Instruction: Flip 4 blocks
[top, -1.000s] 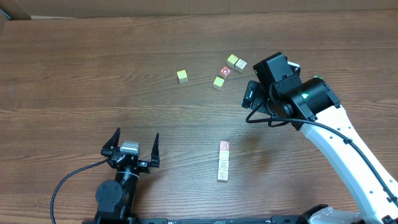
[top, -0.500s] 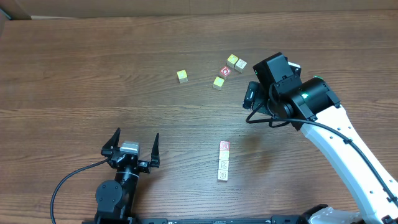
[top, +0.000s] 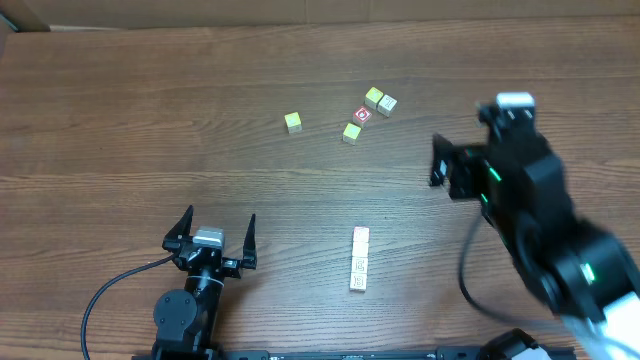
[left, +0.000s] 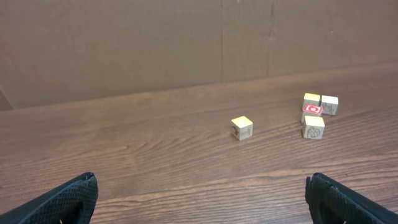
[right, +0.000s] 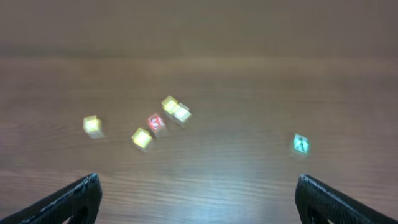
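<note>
Four small pale blocks lie at the far middle of the table: one alone (top: 292, 122), one (top: 352, 132) in front of the cluster, and a touching pair (top: 373, 97) (top: 387, 104). Three of them show yellow tops. The left wrist view shows the lone block (left: 242, 127) and the others (left: 314, 126) far ahead. My left gripper (top: 220, 215) (left: 201, 180) rests open and empty at the near left. My right gripper (right: 198, 180) is open and empty, well back from the blocks (right: 142, 138), which look blurred. The right arm (top: 520, 180) is smeared with motion at the right.
A red cube with a white ring (top: 363, 115) sits among the blocks. A green cube (right: 301, 144) lies to their right, hidden under the arm in the overhead view. A short line of pale cubes (top: 359, 262) lies at the near middle. Cardboard wall (left: 186, 43) stands behind the table.
My right arm has swung away from the cluster, to the right and upward, and is now blurred. The left arm and all cubes have stayed put.
</note>
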